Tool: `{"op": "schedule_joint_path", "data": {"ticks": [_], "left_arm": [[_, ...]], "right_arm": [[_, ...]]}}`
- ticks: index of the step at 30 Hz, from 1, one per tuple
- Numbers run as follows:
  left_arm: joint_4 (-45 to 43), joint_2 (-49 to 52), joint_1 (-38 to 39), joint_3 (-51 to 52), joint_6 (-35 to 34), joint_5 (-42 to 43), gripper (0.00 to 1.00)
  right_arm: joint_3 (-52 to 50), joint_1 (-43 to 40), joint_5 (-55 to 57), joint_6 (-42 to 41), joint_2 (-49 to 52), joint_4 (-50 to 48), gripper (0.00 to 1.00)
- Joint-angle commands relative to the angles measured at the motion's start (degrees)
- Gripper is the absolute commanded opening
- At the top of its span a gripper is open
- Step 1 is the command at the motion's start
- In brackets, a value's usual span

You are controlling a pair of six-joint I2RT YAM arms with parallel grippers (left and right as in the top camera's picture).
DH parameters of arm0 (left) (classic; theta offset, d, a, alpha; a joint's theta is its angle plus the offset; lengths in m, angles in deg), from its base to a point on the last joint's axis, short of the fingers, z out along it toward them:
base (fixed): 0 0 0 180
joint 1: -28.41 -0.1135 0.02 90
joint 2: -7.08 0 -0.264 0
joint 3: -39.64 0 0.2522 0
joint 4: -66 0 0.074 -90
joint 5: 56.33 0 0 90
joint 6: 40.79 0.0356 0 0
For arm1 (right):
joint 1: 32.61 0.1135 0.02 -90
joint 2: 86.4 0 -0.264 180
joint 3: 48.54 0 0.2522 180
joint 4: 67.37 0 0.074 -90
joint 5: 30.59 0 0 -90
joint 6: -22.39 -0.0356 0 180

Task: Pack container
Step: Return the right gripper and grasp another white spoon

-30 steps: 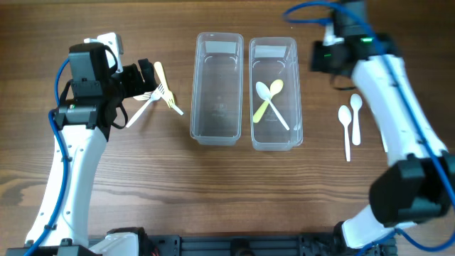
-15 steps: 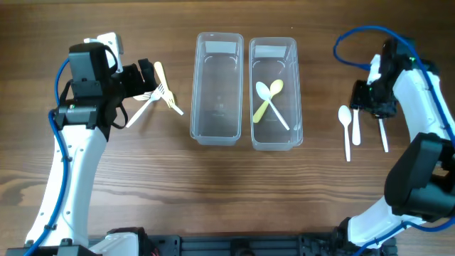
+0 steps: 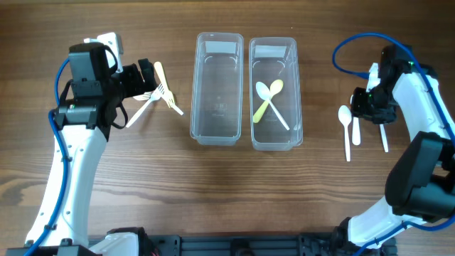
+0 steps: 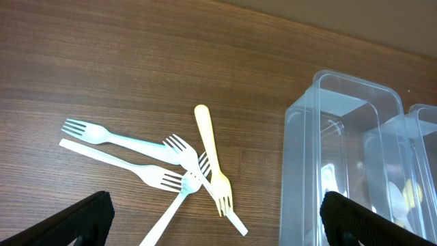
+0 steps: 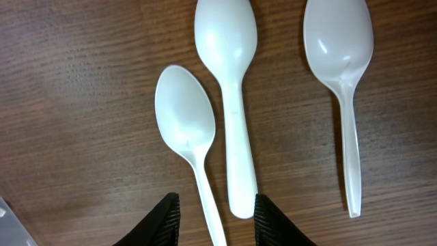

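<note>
Right arm: your right gripper (image 5: 217,220) hangs low over the white spoons, fingers parted, nothing held.
Left arm: left gripper (image 3: 147,80) spread wide above the forks (image 4: 184,164), empty too.
Task items: small spoon (image 5: 184,113), middle spoon (image 5: 229,41) and third spoon (image 5: 339,41) lie on the table beside the right container (image 3: 297,92), which holds two spoons.
Main risk: both the small and middle handles sit between your fingers. Close here and you may pinch two.
Second risk: thin flat handles on wood can skid out or flick aside.

Three white spoons (image 5: 231,130) lie side by side; pincer (image 5: 216,220) parted
</note>
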Motion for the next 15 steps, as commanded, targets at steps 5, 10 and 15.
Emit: {"op": "schedule_joint_path", "data": {"ticks": [5, 10, 15], "left_arm": [[-0.37, 0.13, -0.26, -0.94, -0.31, 0.66, 1.0], [-0.39, 0.13, -0.26, -0.94, -0.31, 0.66, 1.0], [-0.39, 0.13, -0.26, -0.94, -0.31, 0.66, 1.0]], "right_arm": [[-7.02, -0.11, -2.62, 0.09, 1.7, -2.67, 0.35], [-10.19, -0.11, -3.74, 0.13, 1.7, -4.46, 0.35], [-10.71, -0.11, -3.91, 0.11, 1.7, -5.14, 0.34]]}}
